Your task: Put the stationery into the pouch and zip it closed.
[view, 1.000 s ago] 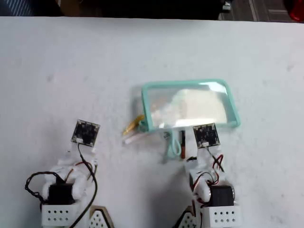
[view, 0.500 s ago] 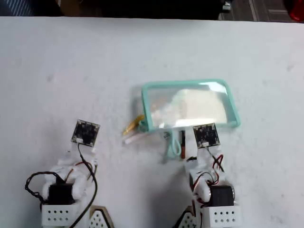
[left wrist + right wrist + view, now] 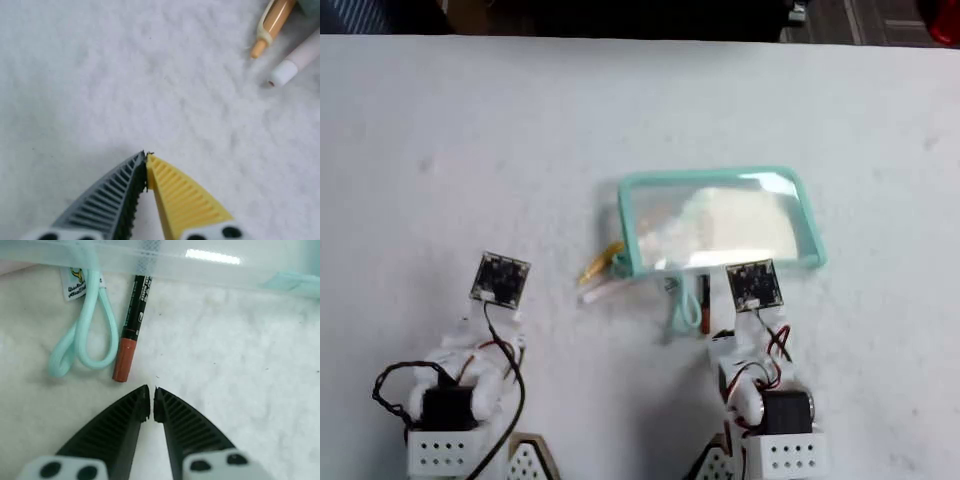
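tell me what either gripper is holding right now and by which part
Nothing is held. The left gripper and right gripper are both shut and empty; the marker lies apart from the right one.

A white table (image 3: 430, 120) with a faintly mottled surface spans the high view. Beyond its far edge runs a dark strip (image 3: 620, 18), with a blue striped object (image 3: 350, 14) at one corner and a red object (image 3: 944, 20) at the other.
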